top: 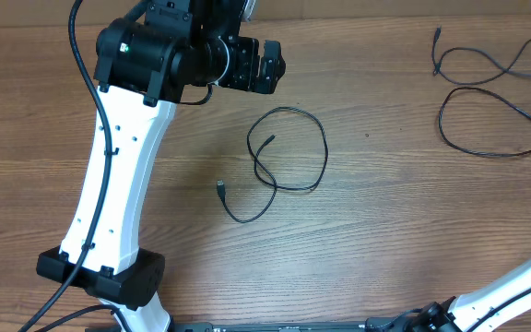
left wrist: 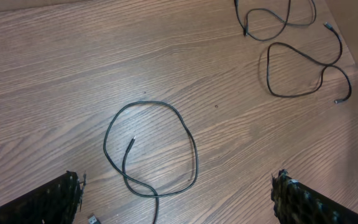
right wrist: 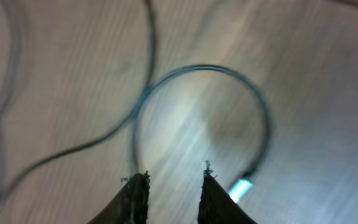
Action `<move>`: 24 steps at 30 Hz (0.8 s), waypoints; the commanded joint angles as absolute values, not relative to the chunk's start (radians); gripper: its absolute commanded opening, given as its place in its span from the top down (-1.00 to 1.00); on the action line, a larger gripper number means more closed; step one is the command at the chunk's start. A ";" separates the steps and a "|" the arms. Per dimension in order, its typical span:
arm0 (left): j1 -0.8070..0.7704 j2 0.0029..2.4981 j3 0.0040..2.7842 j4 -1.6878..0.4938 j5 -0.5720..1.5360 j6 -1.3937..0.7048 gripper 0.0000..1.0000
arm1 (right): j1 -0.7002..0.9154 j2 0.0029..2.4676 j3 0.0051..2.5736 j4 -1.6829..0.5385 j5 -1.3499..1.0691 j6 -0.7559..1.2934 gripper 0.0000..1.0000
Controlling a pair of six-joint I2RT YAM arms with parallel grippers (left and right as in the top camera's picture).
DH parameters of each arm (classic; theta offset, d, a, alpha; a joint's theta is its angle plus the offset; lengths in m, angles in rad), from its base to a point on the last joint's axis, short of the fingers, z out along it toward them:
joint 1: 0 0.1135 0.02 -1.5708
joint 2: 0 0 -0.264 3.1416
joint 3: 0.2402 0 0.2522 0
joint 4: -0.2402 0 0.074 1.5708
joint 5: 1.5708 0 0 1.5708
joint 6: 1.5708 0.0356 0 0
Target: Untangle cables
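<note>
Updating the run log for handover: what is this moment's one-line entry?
left gripper open, empty, facing looped cable | right gripper slightly open, empty | other cables lying apart from the loop

The left arm (top: 118,175) has a long white link that flares at both ends. It is dotted with small dark screw holes, and a thick black cable (top: 96,198) is clipped along it. Black parts cap the link: a blocky base joint (top: 104,277) below and a rounded motor housing (top: 141,55) above. The left gripper (left wrist: 176,180) is black, its fingers (left wrist: 48,202) rough and fuzzy-edged. The right arm (top: 514,281) shows a white link meeting a black end joint (top: 436,318). The right gripper (right wrist: 174,174) has dark tapering fingers (right wrist: 135,202) with frayed tips.
</note>
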State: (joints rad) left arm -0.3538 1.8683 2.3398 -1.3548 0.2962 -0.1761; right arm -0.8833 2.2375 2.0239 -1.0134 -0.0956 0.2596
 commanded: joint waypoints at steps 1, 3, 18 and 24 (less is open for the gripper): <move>-0.360 1.876 2.336 -1.354 0.305 -0.165 -1.00 | -0.886 2.240 2.023 -1.019 0.068 0.260 0.41; -0.360 1.876 2.336 -1.353 0.305 -0.165 -0.99 | -0.887 2.259 2.000 -1.012 0.070 0.260 0.39; -0.360 1.876 2.336 -1.357 0.305 -0.188 -1.00 | -0.891 2.335 1.921 -0.913 0.172 0.260 -0.02; -0.360 1.876 2.336 -1.357 0.305 -0.188 -1.00 | -0.894 2.335 1.873 -0.863 0.172 0.260 0.06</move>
State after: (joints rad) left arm -0.3538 1.8683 2.3398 -1.3582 0.2962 -0.1806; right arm -0.8867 2.3325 1.9015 -0.8799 0.1509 0.2607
